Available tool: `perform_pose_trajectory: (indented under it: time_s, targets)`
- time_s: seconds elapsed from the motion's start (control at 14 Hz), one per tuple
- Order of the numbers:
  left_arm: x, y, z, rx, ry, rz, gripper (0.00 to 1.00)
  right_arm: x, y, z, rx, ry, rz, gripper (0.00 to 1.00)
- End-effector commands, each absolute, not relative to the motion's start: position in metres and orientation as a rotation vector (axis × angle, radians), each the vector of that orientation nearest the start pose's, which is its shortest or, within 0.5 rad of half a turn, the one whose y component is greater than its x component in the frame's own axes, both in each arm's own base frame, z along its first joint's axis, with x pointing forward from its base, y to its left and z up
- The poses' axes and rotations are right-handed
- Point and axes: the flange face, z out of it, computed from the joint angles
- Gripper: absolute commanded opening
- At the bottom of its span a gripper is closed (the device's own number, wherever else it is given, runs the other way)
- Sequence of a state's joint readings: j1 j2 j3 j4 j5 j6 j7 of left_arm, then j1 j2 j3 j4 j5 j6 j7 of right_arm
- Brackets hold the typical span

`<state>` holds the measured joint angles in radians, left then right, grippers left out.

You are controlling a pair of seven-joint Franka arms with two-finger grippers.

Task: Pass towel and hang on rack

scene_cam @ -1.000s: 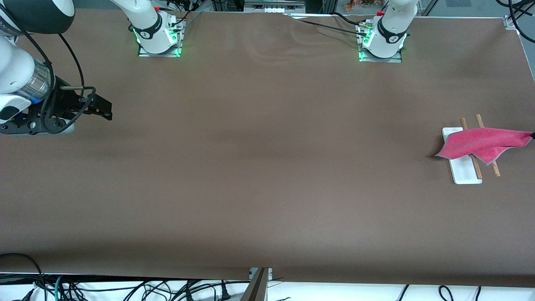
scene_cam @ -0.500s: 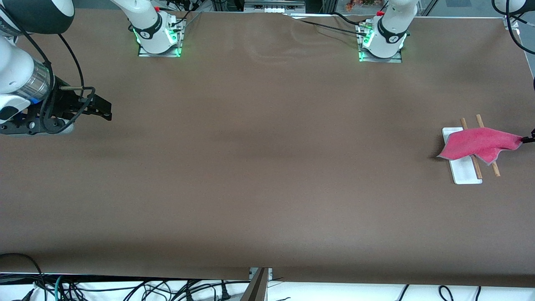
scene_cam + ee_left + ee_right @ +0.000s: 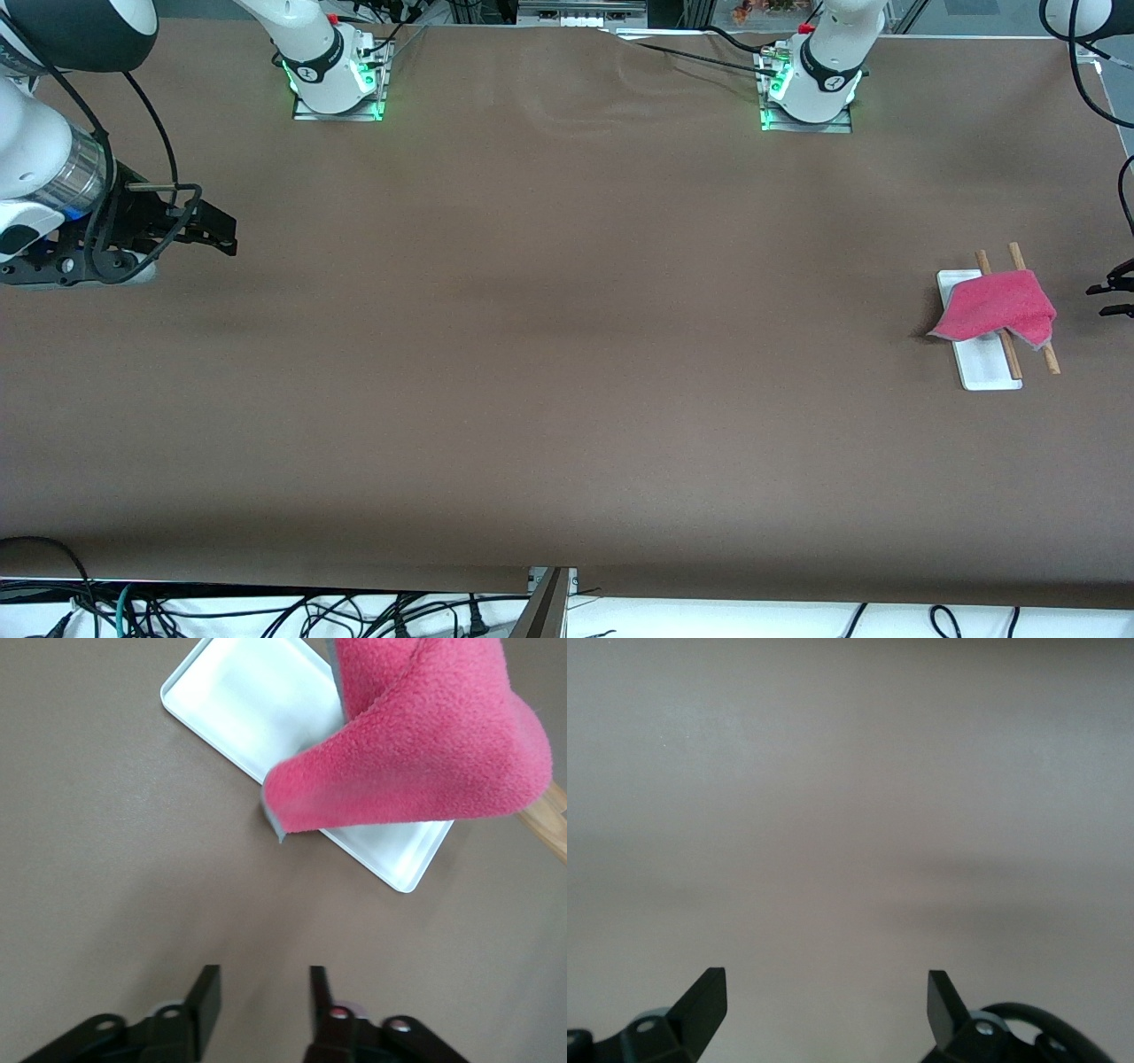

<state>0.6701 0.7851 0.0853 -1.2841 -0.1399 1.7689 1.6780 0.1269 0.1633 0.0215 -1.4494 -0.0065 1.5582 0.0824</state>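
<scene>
Looks like our left tool just let go: open now, beside the rack, towel draped across its rods; right tool waits open.

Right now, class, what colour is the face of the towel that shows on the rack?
Pink-red; the towel shows best in the left wrist view.

One towel, one rack with two wooden rods, two grippers.
</scene>
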Motion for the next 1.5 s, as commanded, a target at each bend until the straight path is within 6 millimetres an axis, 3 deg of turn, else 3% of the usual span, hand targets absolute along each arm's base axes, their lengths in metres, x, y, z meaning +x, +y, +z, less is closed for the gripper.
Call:
perform_pose_trajectory:
  time_s: [0.0,0.07,0.29,0.43,0.57,0.79,1.07,1.29,1.43]
  targets:
    - [0.541,0.474,0.270,-3.078,1.504,0.019,1.00,0.596,0.087,0.592,-3.149,-0.079,0.066,1.00]
    - [0.543,0.474,0.280,-3.068,1.496,0.010,1.00,0.596,0.087,0.592,-3.149,-0.079,0.066,1.00]
    - [0.558,0.472,0.334,-2.986,1.503,-0.020,1.00,0.596,0.087,0.591,-3.149,-0.079,0.069,1.00]
    - [0.571,0.448,0.384,-2.943,1.557,-0.036,1.00,0.596,0.087,0.591,-3.149,-0.079,0.069,1.00]
    - [0.590,0.400,0.431,-2.883,1.641,-0.036,1.00,0.596,0.087,0.592,-3.149,-0.079,0.066,1.00]
    - [0.616,0.317,0.476,-2.908,1.577,0.064,1.00,0.596,0.087,0.591,-3.149,-0.079,0.069,1.00]
    - [0.646,0.201,0.492,-3.001,1.420,0.217,1.00,0.596,0.087,0.592,-3.149,-0.079,0.066,1.00]
    - [0.642,0.145,0.487,-3.123,1.224,0.351,1.00,0.596,0.087,0.592,-3.149,-0.079,0.066,1.00]
    - [0.640,0.106,0.495,-3.146,1.099,0.375,1.00,0.596,0.087,0.591,-3.149,-0.079,0.069,1.00]
